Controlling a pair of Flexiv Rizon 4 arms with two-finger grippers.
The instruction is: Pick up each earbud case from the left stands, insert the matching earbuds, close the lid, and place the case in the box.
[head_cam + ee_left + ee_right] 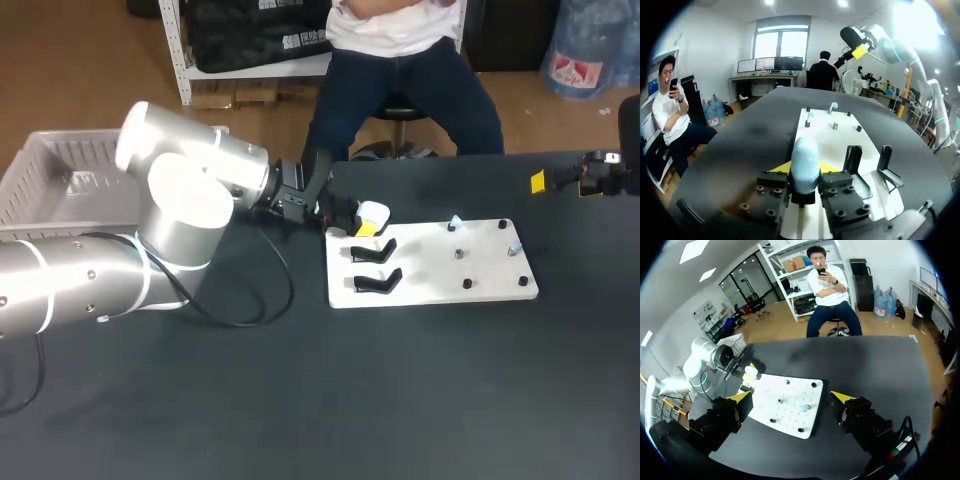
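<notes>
Yellow tips of the left gripper [805, 168] press on the earbud case [805, 155] from two sides, so this gripper is closed on it. The case is at the far left corner of the white board [840, 137], on the side where the stands are. A dark piece sits directly under the case. I cannot tell if it is a stand or a part of the gripper, so I cannot say whether the case is lifted free.

I think the main risk is slipping. The case is smooth and rounded and only two small tips hold it, so it may turn or pop out when the arm lifts or swings. If the case is seated on a stand, a sideways pull could catch it and drag the board over the worktop [400, 380].

Just beside the gripper are two empty black stands [852, 159], and a careless move could strike them. Farther on, the small earbuds [831, 106] sit on their pegs, and a shifted board would carry them out of place too. The right gripper [792, 397] is wide open and holds nothing, well apart at the far end of the worktop.

The long axis of the case seems to run along the fingers, with its rounded end pointing ahead toward the earbuds. I cannot see where the lid hinge is.
</notes>
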